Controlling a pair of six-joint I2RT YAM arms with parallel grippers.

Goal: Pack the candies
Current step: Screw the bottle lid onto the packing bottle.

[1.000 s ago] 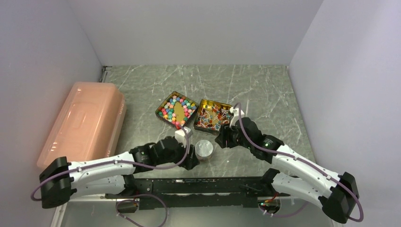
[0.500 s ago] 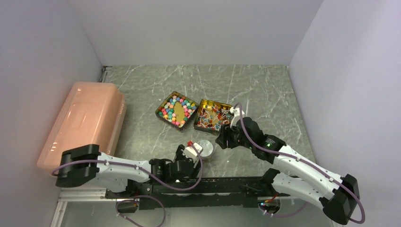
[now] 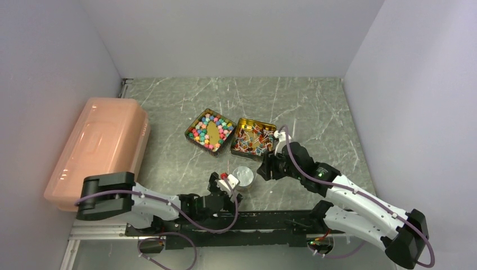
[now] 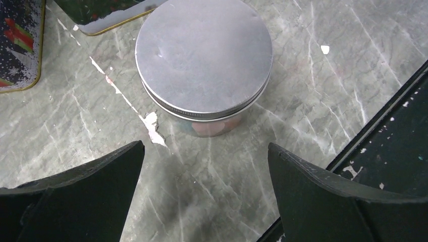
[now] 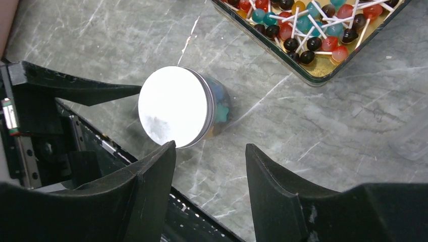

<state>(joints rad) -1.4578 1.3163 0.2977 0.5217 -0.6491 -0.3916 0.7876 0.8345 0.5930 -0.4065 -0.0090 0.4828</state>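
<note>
Pea-sized multicoloured candies (image 3: 209,130) fill the left gold tin (image 3: 191,129). Small candies on thin white sticks (image 3: 252,139) fill the right gold tin (image 3: 243,120); they also show in the right wrist view (image 5: 308,27). A small clear jar with a silver lid (image 3: 243,175) stands in front of the tins, with a few coloured sweets inside (image 5: 220,110). My left gripper (image 3: 229,186) is open and empty just on the near side of the jar (image 4: 204,55). My right gripper (image 3: 264,169) is open and empty, right of the jar (image 5: 174,106).
A large closed pink plastic box (image 3: 98,146) lies along the left wall. The black base rail (image 3: 247,220) runs along the table's near edge, close in front of the jar. White walls enclose the table on three sides.
My left gripper has turned and now sits lower, in front of the jar. My right gripper has shifted slightly toward the jar.
</note>
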